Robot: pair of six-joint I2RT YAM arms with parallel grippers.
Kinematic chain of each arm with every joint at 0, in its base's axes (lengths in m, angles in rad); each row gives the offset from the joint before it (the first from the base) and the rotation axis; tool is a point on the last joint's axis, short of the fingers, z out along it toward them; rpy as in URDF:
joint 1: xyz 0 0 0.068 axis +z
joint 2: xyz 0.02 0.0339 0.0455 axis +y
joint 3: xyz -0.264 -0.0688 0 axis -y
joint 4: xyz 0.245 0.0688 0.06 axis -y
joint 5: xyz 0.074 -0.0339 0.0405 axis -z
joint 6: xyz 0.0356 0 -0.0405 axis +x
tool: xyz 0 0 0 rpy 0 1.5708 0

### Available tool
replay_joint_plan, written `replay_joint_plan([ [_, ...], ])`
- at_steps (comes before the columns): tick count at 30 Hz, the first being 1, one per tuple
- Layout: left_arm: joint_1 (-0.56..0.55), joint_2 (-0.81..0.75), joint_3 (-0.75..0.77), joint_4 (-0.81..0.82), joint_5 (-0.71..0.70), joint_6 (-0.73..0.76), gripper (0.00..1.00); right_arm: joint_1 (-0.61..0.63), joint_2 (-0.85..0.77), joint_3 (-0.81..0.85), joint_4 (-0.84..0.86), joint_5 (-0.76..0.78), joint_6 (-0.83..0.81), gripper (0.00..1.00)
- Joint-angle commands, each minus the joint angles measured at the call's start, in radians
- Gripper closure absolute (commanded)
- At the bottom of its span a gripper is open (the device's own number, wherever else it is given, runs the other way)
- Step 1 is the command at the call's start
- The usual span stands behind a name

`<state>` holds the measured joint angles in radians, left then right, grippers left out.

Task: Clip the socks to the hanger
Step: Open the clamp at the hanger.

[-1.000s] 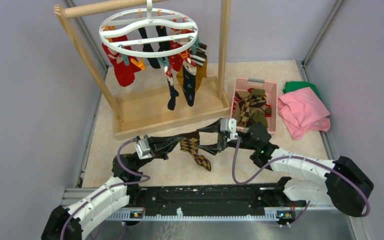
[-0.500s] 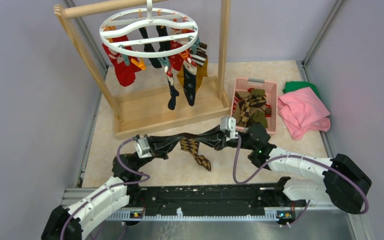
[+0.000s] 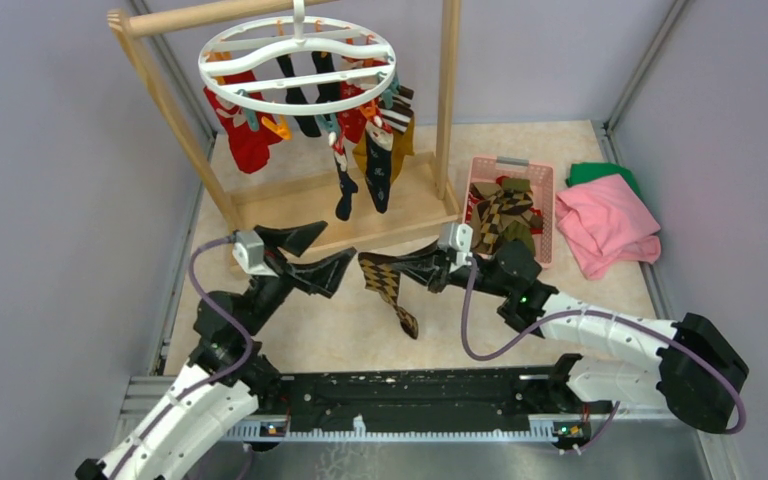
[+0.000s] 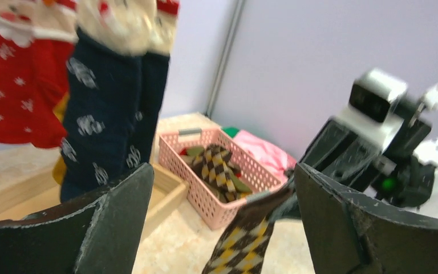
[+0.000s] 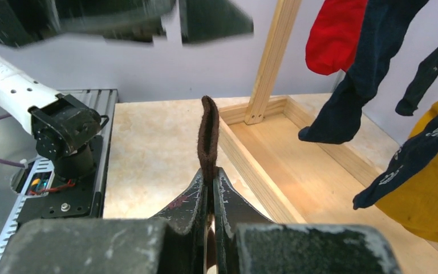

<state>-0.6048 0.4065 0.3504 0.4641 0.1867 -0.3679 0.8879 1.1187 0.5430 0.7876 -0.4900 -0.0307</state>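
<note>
1. Counter, one; beige, carrying everything below.
2. Wooden rack, one, at 11 o'clock of the top view; the hanger hangs from its top bar.
3. Hanger, one; white ring with orange and teal clips; roughly nine hung socks dangle below it, red, black, navy, mustard and striped; overlap bars an exact count, and spare clips cannot be counted.
4. Pink cloth, one, at 2 o'clock; green cloth, one, just behind it; neither belongs to the task.
5. Basket, one, pink, at 1 o'clock; several argyle socks lie tangled inside, number unclear.
6. Held sock, one, brown argyle, mid-counter; at 5 o'clock of the hanger and well apart from it; it hangs by its cuff, toe low.
7. Right pincer, one; clamped tight on that cuff.
8. Left pincer, one; jaws wide, holding nothing, near the sock at its 9 o'clock, not touching.
9. Step, as judged: one sock gripped and ready for transport to the hanger; the next move calls for raising the cuff toward 11 o'clock to a spare clip, with the left pincer squeezing that clip open.
</note>
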Motion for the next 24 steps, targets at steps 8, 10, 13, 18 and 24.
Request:
replay_joint_plan([
  [8, -0.004, 0.164, 0.613, -0.697, -0.259, 0.004, 0.02, 0.01, 0.023, 0.089, -0.043, 0.079, 0.037, 1.0],
  [10, -0.004, 0.21, 0.688, -0.757, -0.304, 0.008, 0.03, 0.009, 0.024, 0.089, -0.04, 0.086, 0.056, 1.0],
  [13, -0.004, 0.271, 0.783, -0.797, -0.345, 0.014, 0.08, 0.009, 0.024, 0.092, -0.042, 0.085, 0.06, 1.0],
  [18, -0.004, 0.37, 0.9, -0.862, -0.395, 0.02, 0.09, 0.007, 0.021, 0.091, -0.043, 0.079, 0.069, 1.0],
  [24, 0.013, 0.488, 1.068, -0.954, -0.358, 0.02, 0.09, -0.011, 0.011, 0.076, -0.039, 0.07, 0.092, 1.0],
])
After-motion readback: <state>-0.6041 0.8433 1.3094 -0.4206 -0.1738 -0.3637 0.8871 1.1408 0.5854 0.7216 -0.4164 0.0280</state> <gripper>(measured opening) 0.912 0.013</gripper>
